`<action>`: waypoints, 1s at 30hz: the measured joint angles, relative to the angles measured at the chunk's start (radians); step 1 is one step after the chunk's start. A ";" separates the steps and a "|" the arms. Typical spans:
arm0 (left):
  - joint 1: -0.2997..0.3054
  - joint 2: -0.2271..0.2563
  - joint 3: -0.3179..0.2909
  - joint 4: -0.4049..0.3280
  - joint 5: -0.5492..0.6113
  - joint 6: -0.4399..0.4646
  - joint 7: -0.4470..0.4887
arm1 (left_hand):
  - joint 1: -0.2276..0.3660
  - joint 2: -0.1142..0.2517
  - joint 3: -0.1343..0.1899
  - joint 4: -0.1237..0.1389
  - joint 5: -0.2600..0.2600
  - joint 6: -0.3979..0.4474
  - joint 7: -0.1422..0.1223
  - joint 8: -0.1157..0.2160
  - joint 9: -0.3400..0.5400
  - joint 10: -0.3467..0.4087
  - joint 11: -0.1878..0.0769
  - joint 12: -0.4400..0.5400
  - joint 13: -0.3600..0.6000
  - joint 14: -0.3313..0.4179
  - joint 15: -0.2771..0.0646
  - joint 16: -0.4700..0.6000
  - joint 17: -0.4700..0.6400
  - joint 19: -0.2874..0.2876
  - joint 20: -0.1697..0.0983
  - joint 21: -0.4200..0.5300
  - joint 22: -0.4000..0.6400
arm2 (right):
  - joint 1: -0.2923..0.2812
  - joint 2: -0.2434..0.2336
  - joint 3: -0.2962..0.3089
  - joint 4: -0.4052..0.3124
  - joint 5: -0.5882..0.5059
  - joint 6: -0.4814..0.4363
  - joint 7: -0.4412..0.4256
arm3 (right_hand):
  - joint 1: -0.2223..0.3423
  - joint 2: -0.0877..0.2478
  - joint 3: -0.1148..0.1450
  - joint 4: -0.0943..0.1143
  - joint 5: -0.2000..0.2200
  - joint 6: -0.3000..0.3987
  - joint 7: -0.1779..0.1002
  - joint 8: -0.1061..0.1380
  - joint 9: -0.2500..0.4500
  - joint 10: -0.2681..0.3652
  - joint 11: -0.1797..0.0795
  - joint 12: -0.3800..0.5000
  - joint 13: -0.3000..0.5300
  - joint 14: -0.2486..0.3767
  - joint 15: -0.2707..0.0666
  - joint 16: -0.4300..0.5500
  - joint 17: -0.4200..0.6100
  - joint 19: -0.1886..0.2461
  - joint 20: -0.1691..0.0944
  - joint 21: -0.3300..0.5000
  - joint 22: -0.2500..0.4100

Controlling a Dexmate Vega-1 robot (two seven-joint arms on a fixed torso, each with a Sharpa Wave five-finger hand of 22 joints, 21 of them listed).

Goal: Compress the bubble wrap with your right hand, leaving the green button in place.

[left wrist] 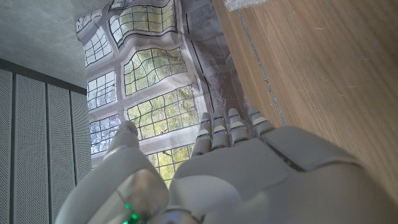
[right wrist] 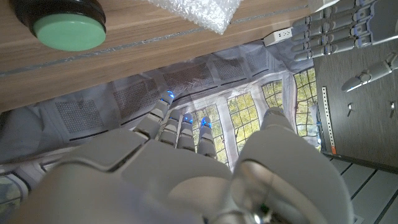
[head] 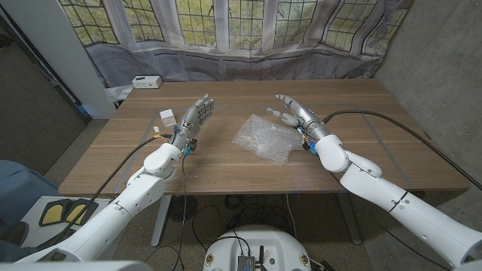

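my right hand (head: 300,114) is raised over the counter (head: 361,143) with its fingers apart and nothing in it, standing just beside the bubble wrap (head: 263,139) on my right side but not touching it. the sheet lies loose and crumpled near the middle of the counter, and i see no sign that it has been pressed; by my reading the compressing is not yet done and all of it is left.

in my right wrist view a corner of the bubble wrap (right wrist: 199,11) shows on the wood, and the green button (right wrist: 68,31) sits on its dark base a little apart from it. i cannot make the button out in the head view, so i cannot say exactly where it stands on the counter beyond being near the sheet and on the side where my right hand is.

my left hand (head: 192,120) is also up and released, fingers spread, holding nothing, on the other side of the sheet, close to a small white box (head: 166,116).

what remains, as i judge it: bring my right palm over the sheet, press down on it, and keep clear of the button.
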 measured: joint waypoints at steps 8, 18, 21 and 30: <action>0.005 0.004 -0.004 -0.007 0.000 -0.002 0.001 | 0.000 0.000 0.000 0.000 0.000 -0.014 -0.003 -0.004 0.000 0.000 0.000 0.000 0.000 0.000 0.000 0.000 0.000 0.000 0.000 0.000 0.000 | -0.028 0.006 0.051 0.029 0.112 0.096 -0.012 | -0.017 -0.005 0.000 0.000 0.000 0.000 0.005 -0.006 0.000 0.011 0.000 0.007 0.000 0.012 0.002 0.006 -0.007 0.026 -0.008 0.000 0.000; 0.011 0.014 -0.004 -0.018 0.000 -0.002 -0.011 | 0.000 0.000 0.000 0.000 0.000 -0.014 -0.003 -0.004 0.000 0.000 0.000 0.000 0.000 0.000 0.000 0.000 0.000 0.003 -0.003 0.000 0.000 | -0.054 0.025 0.104 0.082 0.285 0.237 0.023 | -0.032 -0.020 -0.009 0.000 -0.004 -0.013 0.027 -0.014 0.000 0.023 0.002 0.007 -0.003 0.030 -0.002 0.010 -0.013 0.050 -0.022 0.000 0.000; 0.015 0.017 -0.006 -0.022 -0.004 -0.002 -0.016 | 0.000 0.000 0.000 0.000 0.000 -0.014 -0.003 -0.004 0.000 0.000 0.000 0.000 0.000 0.000 0.000 0.000 0.000 0.003 -0.003 0.000 0.000 | -0.059 0.031 0.117 0.100 0.341 0.273 0.047 | -0.044 -0.026 -0.017 0.000 -0.004 0.001 0.041 -0.014 0.000 0.028 0.007 0.007 -0.005 0.034 0.002 0.010 -0.016 0.056 -0.027 0.000 0.000; 0.019 0.024 -0.012 -0.032 -0.026 -0.007 -0.041 | 0.000 0.000 0.000 0.000 0.000 -0.019 -0.009 -0.004 0.000 0.000 0.000 0.000 0.000 0.000 0.000 0.000 0.000 0.003 -0.003 0.000 0.000 | -0.057 0.057 0.150 0.184 0.532 0.370 0.164 | -0.059 -0.038 -0.026 0.002 -0.004 0.008 0.048 -0.010 0.000 0.034 0.012 0.007 -0.005 0.034 0.002 0.010 -0.016 0.056 -0.027 -0.008 0.000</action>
